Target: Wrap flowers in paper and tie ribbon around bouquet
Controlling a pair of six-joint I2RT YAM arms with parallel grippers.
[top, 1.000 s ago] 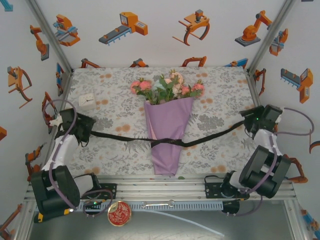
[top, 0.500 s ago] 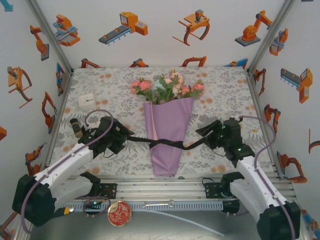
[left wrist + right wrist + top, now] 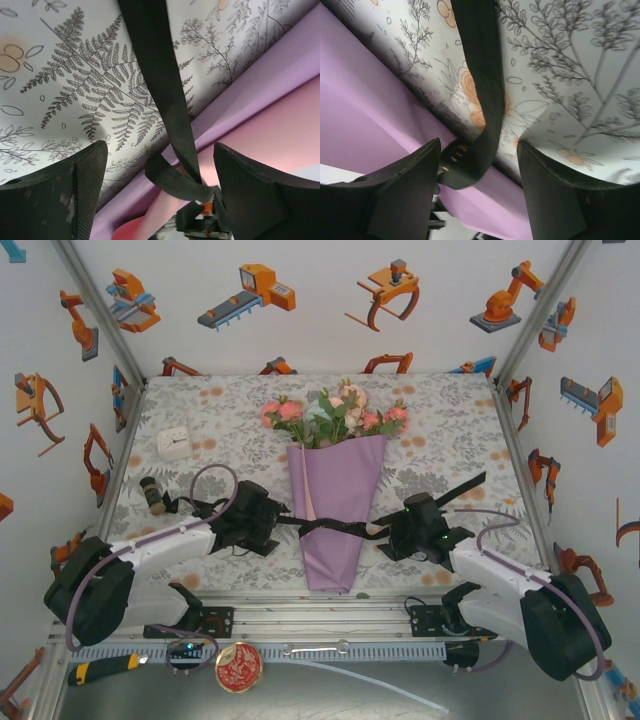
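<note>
The left tool [image 3: 272,523] and the right tool [image 3: 390,532], each with fingers spread wide and the black ribbon [image 3: 335,527] running loose between them, flank the lower part of the lilac paper bouquet [image 3: 335,480], which lies mid-way across the tabletop [image 3: 230,430], blooms [image 3: 335,412] at its far end.

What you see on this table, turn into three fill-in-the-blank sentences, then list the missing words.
The black ribbon lies across the ____ paper.
The flowers stick out of the paper's ____ end.
The left gripper and the right gripper both have their jaws ____, with the ribbon running between the fingers.
Missing words: purple; wide; open.
</note>
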